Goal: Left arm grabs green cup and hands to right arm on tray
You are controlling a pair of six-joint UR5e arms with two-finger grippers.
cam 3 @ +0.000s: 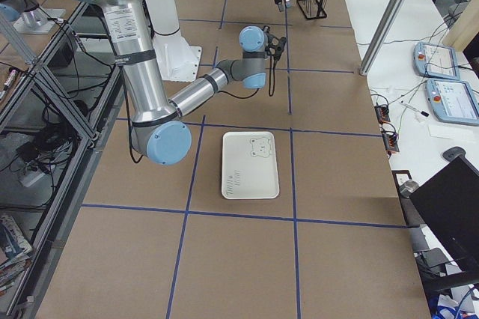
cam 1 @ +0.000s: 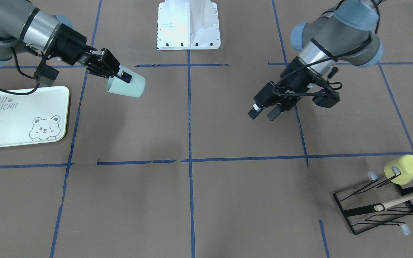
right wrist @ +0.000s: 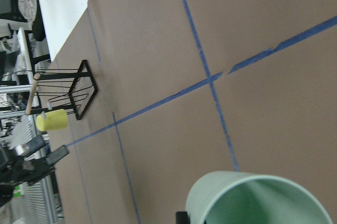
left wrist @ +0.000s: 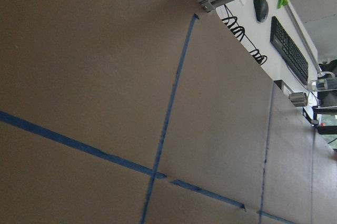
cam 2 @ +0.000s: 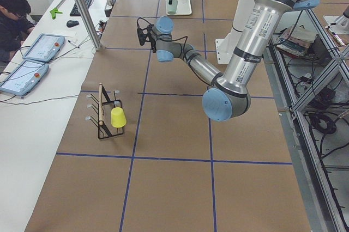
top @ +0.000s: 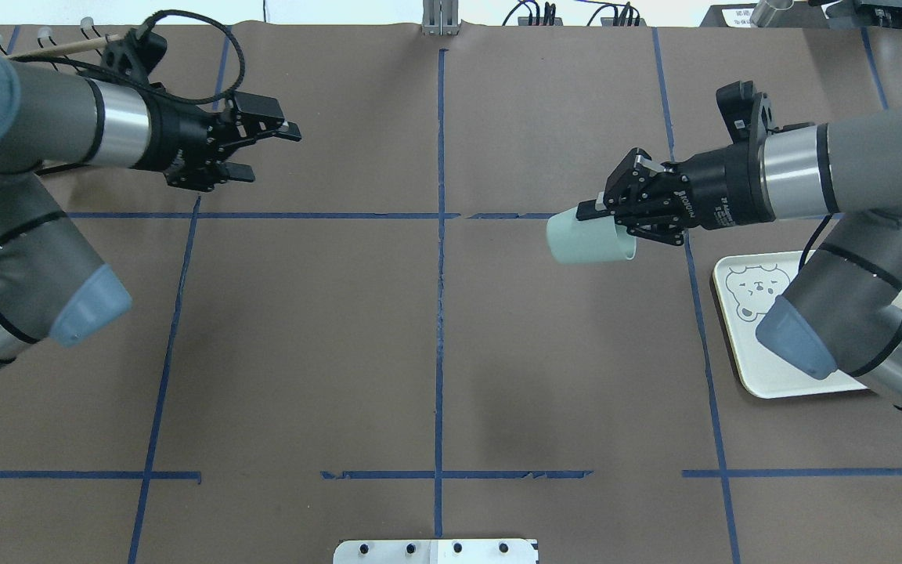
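Above the surface, near the tray: the green cup [top: 588,239] hangs in the air on its side. Its mouth faces the right tool [top: 611,219] and its base points toward the middle of the surface. It is beside the tray [top: 733,345], not over it.
Right tool: closed on the cup's wall at the rim, apparently with one finger inside the mouth and one outside.
Left tool [top: 267,153]: fingers spread wide and holding nothing, well apart from the cup.
Handling: probably light, thin, smooth plastic. It looks stiff enough to take a pinch but slippery, and a hard squeeze could flex the wall.
Where to hold: the rim pinch looks workable, though the cup could pivot in it. My guess is the wrist must turn the base downward before the cup can stand on the tray.
Front view adds: the whole tray [cam 1: 9,122] with its bear and lettering, which the right arm half hides from overhead. It also shows the yellow cup [cam 1: 403,169] hung on the wire rack [cam 1: 357,211].
Right wrist view adds: the cup's [right wrist: 258,200] inside, which is empty.
Left wrist view: bare surface, blue tape [left wrist: 168,113] and a desk edge with a mouse and keyboard, with no cup.
Side views: the tools are too small to judge.
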